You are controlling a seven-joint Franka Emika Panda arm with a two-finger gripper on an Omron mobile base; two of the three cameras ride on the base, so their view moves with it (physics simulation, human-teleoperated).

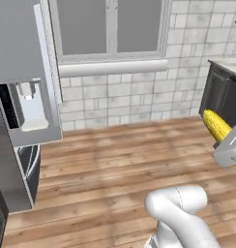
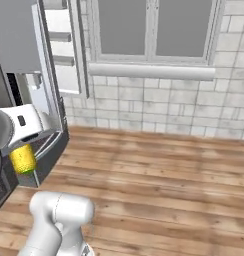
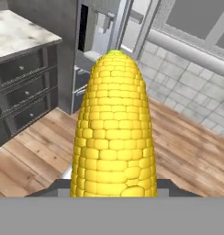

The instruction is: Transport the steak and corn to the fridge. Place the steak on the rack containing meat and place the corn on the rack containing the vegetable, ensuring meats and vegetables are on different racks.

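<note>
**Corn held aloft over the kitchen floor**

The jaws are clenched on the corn (image 3: 114, 133), which sticks out from the gripper (image 1: 225, 140) above the wooden floor (image 1: 115, 160). The cob's tapered tip points toward the fridge (image 3: 102, 36), whose door stands open. Dark drawers beneath a counter (image 3: 17, 32) stand beside the fridge.

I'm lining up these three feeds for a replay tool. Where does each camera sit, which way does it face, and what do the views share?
Left base view: behind the arm's left, facing the tiled window wall; white arm lower right, corn at right.
Right base view: behind the arm's right, same wall, fridge door at left; arm lower left.
Hand view: on the hand, looking along the cob toward the fridge.
Shared: all three show the corn.
</note>
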